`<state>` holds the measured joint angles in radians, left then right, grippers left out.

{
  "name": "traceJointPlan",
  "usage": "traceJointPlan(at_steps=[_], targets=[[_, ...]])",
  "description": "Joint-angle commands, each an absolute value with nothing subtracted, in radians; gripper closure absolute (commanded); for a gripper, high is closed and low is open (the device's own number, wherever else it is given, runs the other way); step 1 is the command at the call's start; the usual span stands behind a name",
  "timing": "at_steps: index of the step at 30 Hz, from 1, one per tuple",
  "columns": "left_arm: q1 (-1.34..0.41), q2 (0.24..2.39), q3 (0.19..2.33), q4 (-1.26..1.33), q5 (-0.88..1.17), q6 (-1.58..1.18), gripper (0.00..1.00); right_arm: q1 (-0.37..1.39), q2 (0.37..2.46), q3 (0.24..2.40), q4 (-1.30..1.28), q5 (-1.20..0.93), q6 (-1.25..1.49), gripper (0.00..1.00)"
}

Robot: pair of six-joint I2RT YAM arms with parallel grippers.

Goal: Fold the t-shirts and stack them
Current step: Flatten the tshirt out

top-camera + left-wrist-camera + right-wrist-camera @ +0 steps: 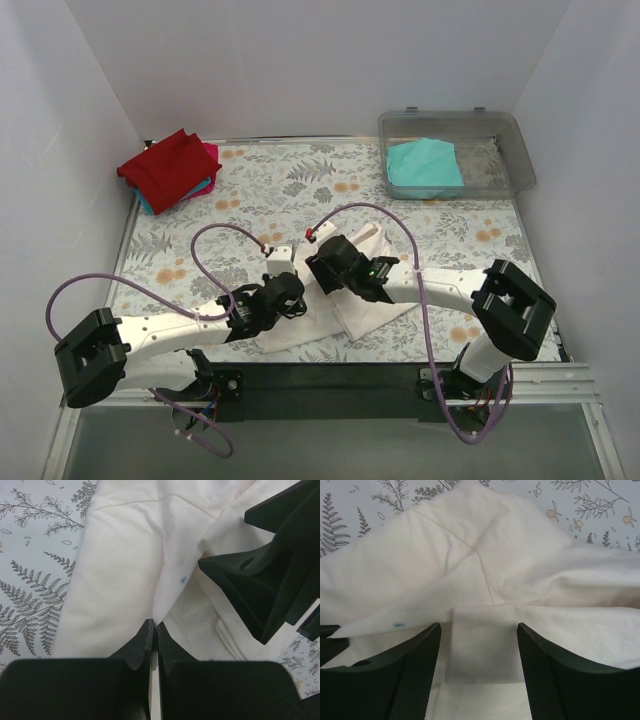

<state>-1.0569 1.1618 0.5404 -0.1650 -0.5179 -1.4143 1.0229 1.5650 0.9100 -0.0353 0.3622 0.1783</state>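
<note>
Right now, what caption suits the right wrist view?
Open right gripper poised over a crumpled white cloth t-shirt on leaf-printed table cover.

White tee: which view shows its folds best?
Right wrist: the white tee fills the frame, creases clear. Left wrist shows it too, partly blocked by the right gripper. Top external: arms hide most of it.

White arm links (170, 328), black joint housings (92, 355), looping purple cables (228, 227), black wedge-shaped end effector fingers (415, 675).
</note>
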Motion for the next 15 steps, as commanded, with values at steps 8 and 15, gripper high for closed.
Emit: traceJointPlan(at_steps=[8,15], targets=[[-1.055,1.109,0.551,-0.253,-0.653,-1.437,1.0,1.037,1.62,1.003,-0.147,0.621,0.201,0.99],[-0.82,1.114,0.626,-0.288,-0.696,-1.401,1.0,1.037,1.418,0.966,-0.233,0.79,0.219,0.99]])
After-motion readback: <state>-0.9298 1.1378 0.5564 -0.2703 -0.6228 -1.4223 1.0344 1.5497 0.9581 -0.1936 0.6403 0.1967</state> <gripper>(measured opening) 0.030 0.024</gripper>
